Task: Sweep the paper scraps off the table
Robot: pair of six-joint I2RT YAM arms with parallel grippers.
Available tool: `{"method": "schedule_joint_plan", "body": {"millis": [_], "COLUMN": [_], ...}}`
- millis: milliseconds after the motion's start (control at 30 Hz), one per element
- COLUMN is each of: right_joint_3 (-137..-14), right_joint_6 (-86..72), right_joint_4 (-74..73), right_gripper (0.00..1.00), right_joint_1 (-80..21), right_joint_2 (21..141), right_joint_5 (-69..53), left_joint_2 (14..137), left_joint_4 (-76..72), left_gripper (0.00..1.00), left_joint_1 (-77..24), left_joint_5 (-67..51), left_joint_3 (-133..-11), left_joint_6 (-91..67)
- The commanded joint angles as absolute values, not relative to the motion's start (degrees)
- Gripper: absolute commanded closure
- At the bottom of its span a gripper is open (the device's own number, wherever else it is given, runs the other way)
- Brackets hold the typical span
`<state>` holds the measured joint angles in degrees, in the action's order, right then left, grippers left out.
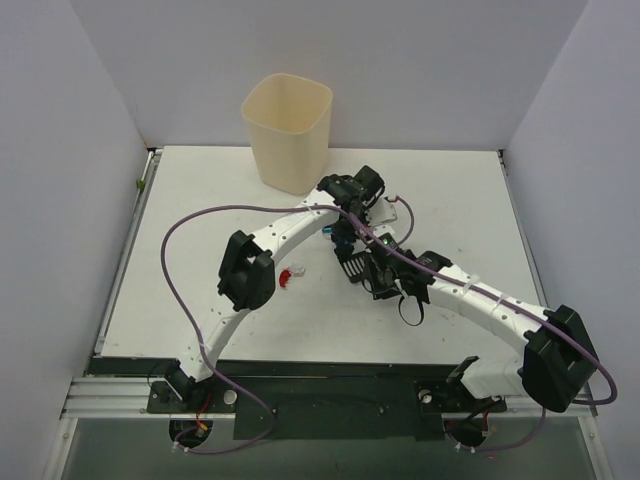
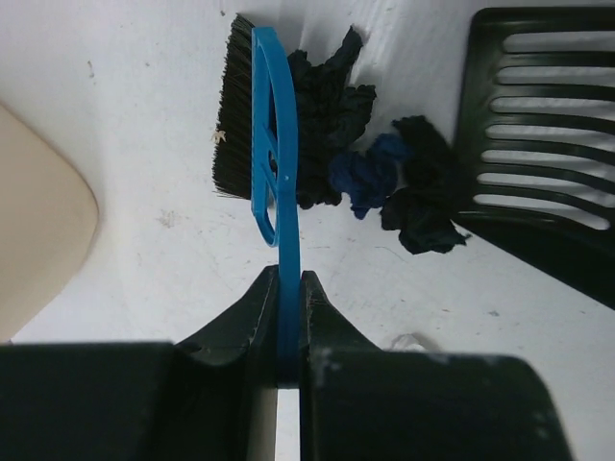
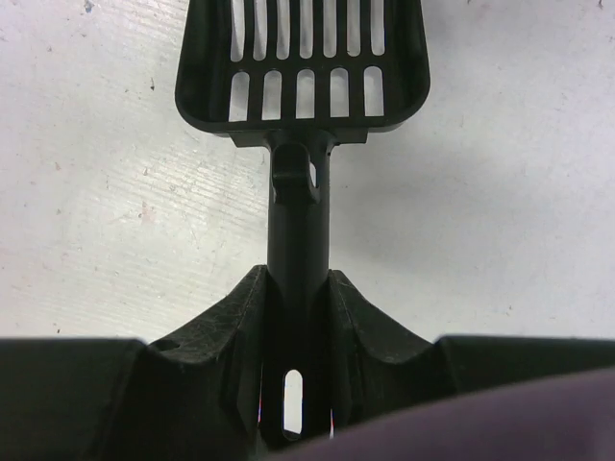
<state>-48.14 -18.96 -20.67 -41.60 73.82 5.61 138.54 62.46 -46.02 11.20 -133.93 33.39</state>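
Observation:
My left gripper [image 2: 288, 279] is shut on the thin handle of the small blue brush [image 2: 269, 144], whose black bristles [image 2: 233, 115] rest on the white table [image 1: 200, 220]. Black and dark blue paper scraps [image 2: 370, 173] lie bunched between the brush and the mouth of the black slotted scoop [image 2: 538, 163]. My right gripper [image 3: 300, 279] is shut on the scoop's long handle, and the scoop head [image 3: 303, 58] is held tilted ahead of it. From above, both grippers meet mid-table, with the scoop [image 1: 352, 264] beside the brush [image 1: 329, 229]. A red scrap [image 1: 291, 274] lies apart, left of the scoop.
A cream plastic bin [image 1: 288, 130] stands at the back of the table, just behind the left gripper [image 1: 345, 225]; its side shows at the left of the left wrist view [image 2: 38, 221]. Pale walls enclose the table on three sides. Purple cables loop over both arms.

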Motion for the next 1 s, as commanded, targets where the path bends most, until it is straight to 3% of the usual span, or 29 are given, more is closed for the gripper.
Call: {"method": "schedule_joint_plan", "body": {"millis": [0,500,733,967], "right_joint_3": [-50.5,-48.0,-46.0,-42.8], "right_joint_6": [-17.8,-18.2,-17.8,-17.8], "right_joint_4": [-19.2,-16.4,-15.5,-12.4], "right_gripper": [1.00,1.00,1.00,1.00], "right_joint_1": [-41.3,-41.5,-43.1,-44.1], "right_joint_2": [75.8,75.1,73.9,71.8], "right_joint_5": [5.8,6.5,9.4,10.6], "left_joint_2": [136.8,133.4,128.8,120.9], "left_joint_4": [71.5,77.7,71.9,63.5], "left_gripper": [1.00,1.00,1.00,1.00], "left_joint_1": [-48.2,-48.7,-46.4,-41.1], "left_joint_5": [-3.2,-16.0,-9.8,-15.9], "left_joint_3": [-134.4,-141.1,-139.8,-133.3], "left_joint_6": [28.9,15.1,9.1,1.9]}}
